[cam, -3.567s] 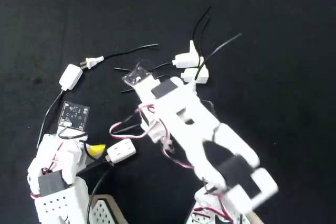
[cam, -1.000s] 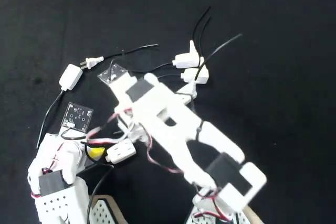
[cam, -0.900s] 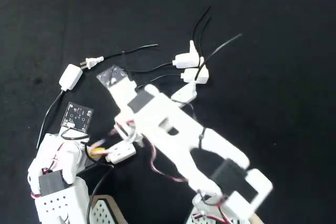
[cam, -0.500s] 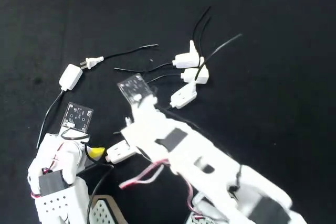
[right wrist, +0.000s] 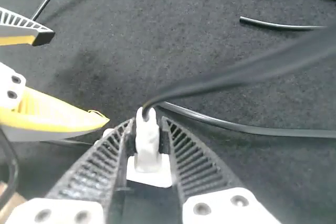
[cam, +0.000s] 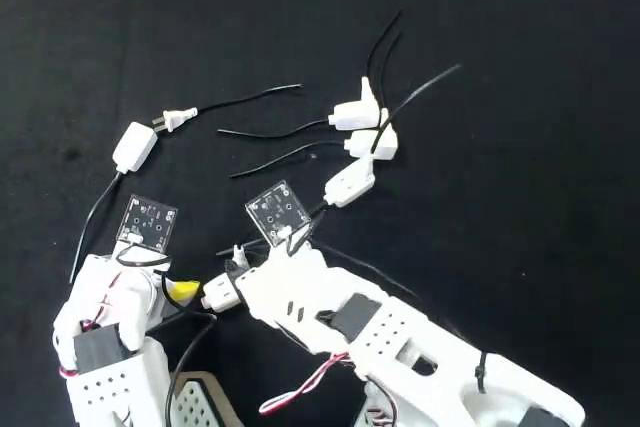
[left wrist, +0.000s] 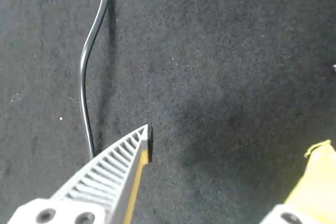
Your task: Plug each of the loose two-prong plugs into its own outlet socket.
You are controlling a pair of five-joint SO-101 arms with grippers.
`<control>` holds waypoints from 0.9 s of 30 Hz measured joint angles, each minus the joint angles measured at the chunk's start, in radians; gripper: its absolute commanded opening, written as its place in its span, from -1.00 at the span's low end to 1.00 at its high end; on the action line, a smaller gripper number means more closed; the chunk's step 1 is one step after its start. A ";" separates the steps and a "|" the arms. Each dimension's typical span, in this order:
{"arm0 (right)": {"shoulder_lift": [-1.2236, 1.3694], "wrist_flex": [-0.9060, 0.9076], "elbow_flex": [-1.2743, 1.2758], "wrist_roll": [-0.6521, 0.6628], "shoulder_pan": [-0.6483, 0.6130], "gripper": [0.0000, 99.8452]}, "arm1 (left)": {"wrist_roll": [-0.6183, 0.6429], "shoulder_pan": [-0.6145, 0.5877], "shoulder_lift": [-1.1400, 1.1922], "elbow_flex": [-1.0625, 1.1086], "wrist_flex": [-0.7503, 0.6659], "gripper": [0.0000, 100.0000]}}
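My right gripper (right wrist: 147,123) is shut on a white plug (right wrist: 147,141) with a black cord, which stands upright on a white outlet socket (right wrist: 150,174). In the high view that right gripper (cam: 233,282) and socket (cam: 221,295) are at the front left, next to my left gripper (cam: 180,291). The left gripper (left wrist: 236,140) is open over bare black cloth, with its yellow finger (right wrist: 58,121) beside the socket. A loose two-prong plug (cam: 176,119) lies at the back left, close to another white socket (cam: 134,147).
Three white plug-and-socket pieces (cam: 356,114) (cam: 372,142) (cam: 350,184) lie clustered right of centre, with black cords (cam: 275,131) trailing left and toward the back. A cord (left wrist: 86,77) runs past my left gripper. The table is covered in black cloth (cam: 540,147).
The right arm has pulled back from the middle of the table to the front left, ending with its gripper over the socket beside the left gripper. The left arm has stayed put.
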 measured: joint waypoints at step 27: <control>0.072 0.107 -0.061 -0.003 0.069 -0.98 | 0.000 0.000 0.000 0.000 0.000 -0.11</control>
